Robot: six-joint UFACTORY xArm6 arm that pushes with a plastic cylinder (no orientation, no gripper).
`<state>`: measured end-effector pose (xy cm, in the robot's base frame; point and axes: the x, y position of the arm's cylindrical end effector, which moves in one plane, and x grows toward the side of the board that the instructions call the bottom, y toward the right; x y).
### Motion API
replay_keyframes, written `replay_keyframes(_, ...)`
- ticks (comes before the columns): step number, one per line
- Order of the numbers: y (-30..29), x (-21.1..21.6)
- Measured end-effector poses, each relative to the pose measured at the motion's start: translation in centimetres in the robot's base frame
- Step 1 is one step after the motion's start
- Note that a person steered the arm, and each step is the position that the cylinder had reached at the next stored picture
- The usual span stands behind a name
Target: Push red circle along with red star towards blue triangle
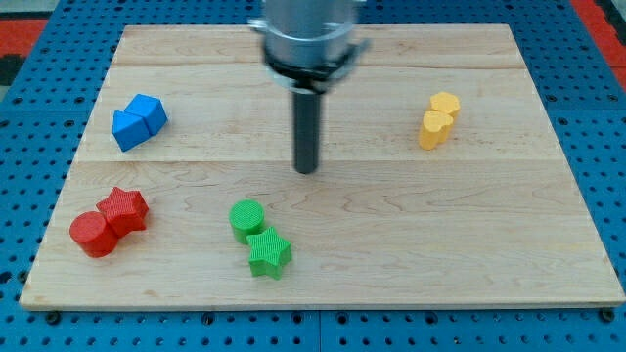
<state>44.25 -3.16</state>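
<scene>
So far, almost nothing of the job looks done. Taking the scene from biggest to smallest: the wooden desk (548,235) fills nearly the whole view, lying on a blue pegboard (29,147) that shows around its edges. Above it hangs my arm's grey housing (308,34) at the far middle, and from it the dark rod comes down to my tip (307,170), which sits on bare wood near the centre of the desk. My tool is only this rod: it has nothing that opens or closes, and it holds nothing and touches no block.

Next, the blocks. The blue triangle (139,120) lies at the far left, touching a separate blue cube. The red star (124,209) and the red circle (92,234) sit together at the near left, touching, with the circle on the near-left side of the star. Both are well apart from the blue triangle, which is farther back from them. A green circle (246,218) and green star (268,253) lie near the middle front, just nearer than my tip. Two yellow blocks (438,119), a heart and a hexagon, rest together at the far right.

By my judgement, everything is left: I must get round to the near side of the red pair and push both away from the front edge toward the blue triangle.
</scene>
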Motion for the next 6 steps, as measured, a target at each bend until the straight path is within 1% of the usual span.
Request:
replay_keyframes(1, -6.2, -0.5)
replay_keyframes(2, -8.4, 6.8)
replay_keyframes(3, -13.6, 10.8)
replay_keyframes(4, -15.9, 17.0)
replay_keyframes(5, -21.9, 17.5)
replay_keyframes(6, -22.9, 14.1)
